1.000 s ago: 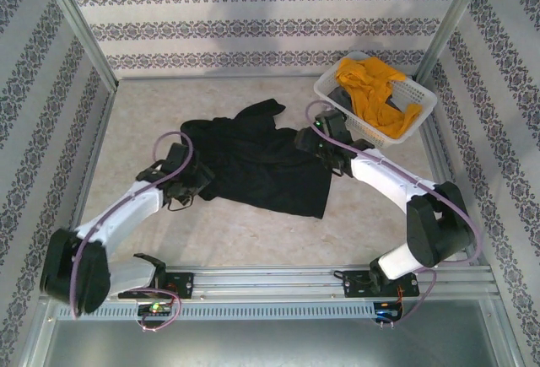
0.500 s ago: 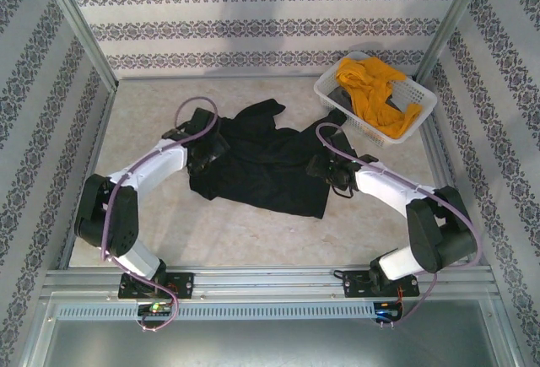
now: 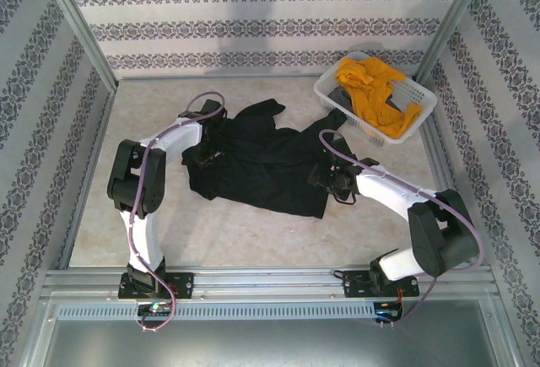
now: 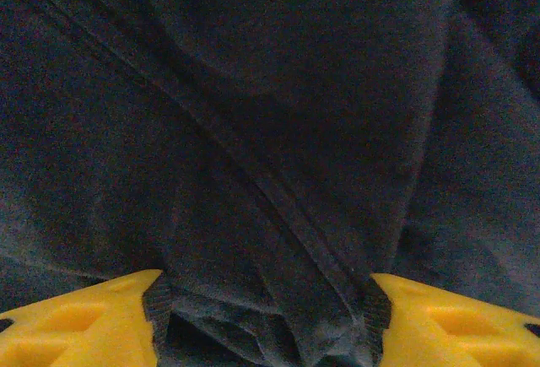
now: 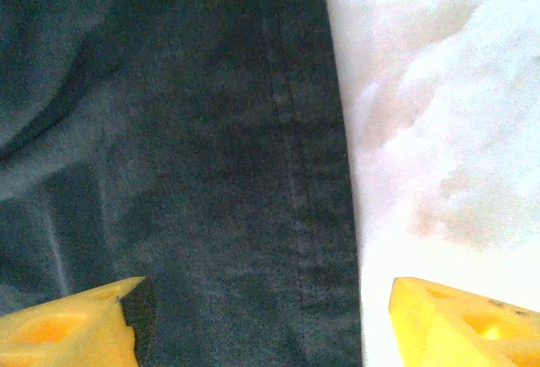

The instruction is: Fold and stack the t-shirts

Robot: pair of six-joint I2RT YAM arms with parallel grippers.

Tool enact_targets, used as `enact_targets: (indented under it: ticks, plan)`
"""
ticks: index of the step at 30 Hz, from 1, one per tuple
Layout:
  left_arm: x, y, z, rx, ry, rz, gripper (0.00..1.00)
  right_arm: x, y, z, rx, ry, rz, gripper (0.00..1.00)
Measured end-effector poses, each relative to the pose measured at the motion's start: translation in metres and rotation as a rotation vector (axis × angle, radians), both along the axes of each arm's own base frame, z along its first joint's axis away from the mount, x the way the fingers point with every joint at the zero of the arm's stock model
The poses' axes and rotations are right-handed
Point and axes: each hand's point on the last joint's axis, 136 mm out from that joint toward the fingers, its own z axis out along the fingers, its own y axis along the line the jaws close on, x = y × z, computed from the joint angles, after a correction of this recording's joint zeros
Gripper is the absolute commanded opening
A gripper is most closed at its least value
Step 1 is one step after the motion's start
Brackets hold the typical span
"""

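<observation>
A black shirt [image 3: 261, 164] lies crumpled at the middle of the table [image 3: 253, 232]. The left gripper [image 4: 263, 299], fingers apart, straddles a fold. The right gripper [image 5: 266, 299], fingers apart, straddles the shirt's hem.

A plain black t-shirt [image 3: 261, 160] is spread out, rumpled and unfolded, between the two grippers. A ridge of it is bunched between the fingers of the left gripper [image 4: 266, 321], and its stitched hem is seen under the right gripper [image 5: 266, 316]. A mustard-yellow t-shirt [image 3: 371, 89] is heaped, crumpled, well beyond the right gripper.
</observation>
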Motion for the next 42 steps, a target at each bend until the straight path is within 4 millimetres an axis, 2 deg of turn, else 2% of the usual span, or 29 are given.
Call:
enact_targets:
  ticks: [2, 4, 6, 8, 9, 12, 14, 16, 17, 18, 21, 24, 27, 31, 33, 35, 37, 40, 42]
  plan:
    - [-0.002, -0.001, -0.003, -0.004, 0.011, -0.002, 0.55, -0.005, 0.006, -0.007, 0.004, 0.028, 0.004, 0.73]
    - [-0.002, -0.002, -0.004, -0.01, 0.013, -0.001, 0.4, -0.01, 0.01, -0.015, 0.007, 0.064, 0.005, 0.72]
    - [0.0, -0.002, -0.004, -0.012, 0.006, 0.003, 0.2, -0.014, 0.013, -0.023, 0.005, 0.095, 0.0, 0.69]
    - [0.003, -0.003, -0.003, -0.016, -0.006, 0.006, 0.03, -0.014, 0.013, -0.025, 0.006, 0.101, -0.018, 0.66]
    - [0.004, -0.003, -0.003, -0.014, -0.013, 0.003, 0.0, -0.015, 0.012, -0.025, 0.005, 0.104, -0.03, 0.64]
    - [0.007, 0.0, 0.0, -0.002, -0.03, 0.013, 0.0, -0.016, 0.01, -0.027, -0.009, 0.113, -0.061, 0.51]
    - [0.009, 0.003, 0.009, 0.007, -0.06, 0.019, 0.0, -0.018, 0.006, -0.029, -0.024, 0.127, -0.091, 0.35]
    - [0.006, 0.011, 0.027, 0.014, -0.105, 0.034, 0.0, -0.022, 0.0, -0.033, -0.049, 0.144, -0.117, 0.13]
    - [0.004, 0.018, 0.038, 0.016, -0.133, 0.046, 0.0, -0.023, -0.003, -0.034, -0.058, 0.152, -0.13, 0.04]
    - [0.001, 0.028, 0.052, 0.02, -0.169, 0.066, 0.0, -0.023, -0.003, -0.034, -0.058, 0.155, -0.134, 0.0]
    - [-0.01, 0.07, 0.096, 0.049, -0.283, 0.163, 0.0, -0.016, 0.005, -0.03, -0.042, 0.151, -0.118, 0.0]
    - [-0.036, 0.123, 0.13, 0.121, -0.381, 0.3, 0.0, -0.008, 0.016, -0.028, -0.032, 0.144, -0.063, 0.0]
    - [-0.064, 0.156, 0.141, 0.162, -0.42, 0.401, 0.0, 0.0, 0.026, -0.02, -0.033, 0.117, 0.001, 0.0]
    - [-0.086, 0.164, 0.126, 0.18, -0.379, 0.445, 0.0, 0.021, 0.027, -0.002, -0.035, 0.056, 0.05, 0.0]
    - [-0.103, 0.169, 0.119, 0.2, -0.352, 0.478, 0.0, 0.039, 0.021, 0.011, -0.039, 0.02, 0.053, 0.0]
    - [-0.122, 0.181, 0.121, 0.237, -0.349, 0.52, 0.0, 0.06, 0.018, 0.025, -0.042, -0.021, 0.059, 0.0]
    - [-0.138, 0.194, 0.132, 0.273, -0.369, 0.569, 0.0, 0.072, 0.017, 0.036, -0.047, -0.061, 0.07, 0.0]
    - [-0.151, 0.207, 0.145, 0.301, -0.415, 0.618, 0.0, 0.066, 0.021, 0.04, -0.052, -0.074, 0.1, 0.0]
    - [-0.155, 0.207, 0.14, 0.287, -0.418, 0.619, 0.0, 0.054, 0.021, 0.039, -0.055, -0.067, 0.112, 0.0]
